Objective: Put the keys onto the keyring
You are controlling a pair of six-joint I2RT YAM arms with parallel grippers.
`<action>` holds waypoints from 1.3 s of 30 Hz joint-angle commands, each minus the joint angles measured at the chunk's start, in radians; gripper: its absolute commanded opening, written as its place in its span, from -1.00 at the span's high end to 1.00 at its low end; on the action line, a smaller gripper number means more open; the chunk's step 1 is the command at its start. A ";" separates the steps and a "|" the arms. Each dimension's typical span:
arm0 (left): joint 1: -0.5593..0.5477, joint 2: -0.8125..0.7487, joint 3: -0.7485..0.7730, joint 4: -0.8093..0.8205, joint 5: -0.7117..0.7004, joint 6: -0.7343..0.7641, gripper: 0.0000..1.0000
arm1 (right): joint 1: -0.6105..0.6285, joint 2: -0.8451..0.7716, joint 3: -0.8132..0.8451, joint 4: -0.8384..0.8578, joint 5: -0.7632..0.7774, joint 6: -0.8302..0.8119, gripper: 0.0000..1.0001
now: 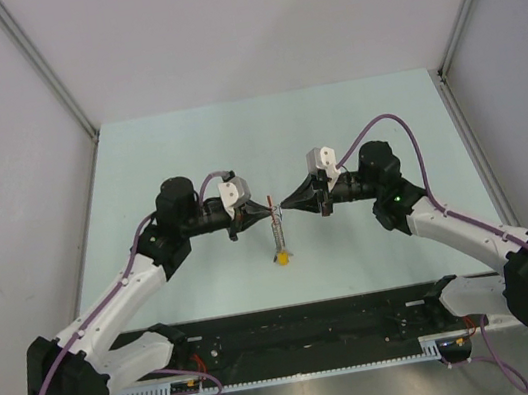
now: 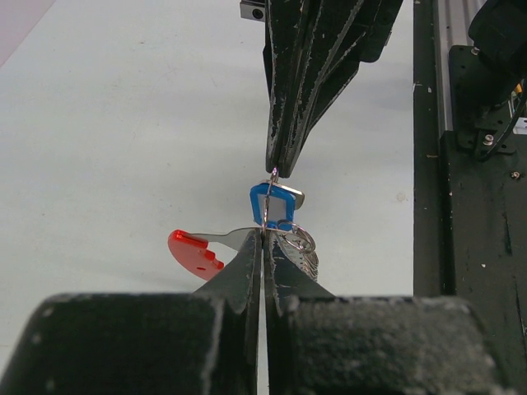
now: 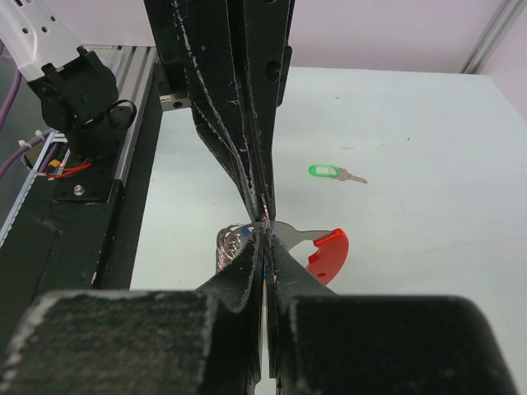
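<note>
1. The left gripper (image 2: 263,239) has its two fingers pressed together with no gap between them. They are clamped at the tips on the keyring (image 2: 298,245).
2. The ring's silver coils bulge out just to one side of those tips. On the other side a curved red piece (image 2: 194,253) sticks out on a thin metal stem.
3. The right gripper (image 3: 265,237) is likewise closed, fingers flat against each other. A sliver of blue shows in the slit between them, so it appears to be pinching the blue key (image 2: 272,206).
4. The two grippers meet tip to tip above the table (image 1: 185,150), almost touching. The blue key's cap sits right between their tips, against the ring.
5. In the left wrist view a thin wire loop runs from the right gripper's tips down across the blue cap. Whether the key is already threaded onto the ring cannot be told.
6. From above, the rest of the bunch hangs straight below the meeting point. It ends in a yellow-capped key (image 1: 281,255) near the table surface.
7. The green key (image 3: 326,172) lies flat on the table, well apart from both grippers. In the right wrist view it is beyond the right gripper's tips and off to the side of the red piece.
</note>
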 commanded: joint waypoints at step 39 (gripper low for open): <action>-0.005 -0.018 0.008 0.072 0.084 -0.008 0.99 | 0.021 0.014 0.036 0.046 -0.010 -0.004 1.00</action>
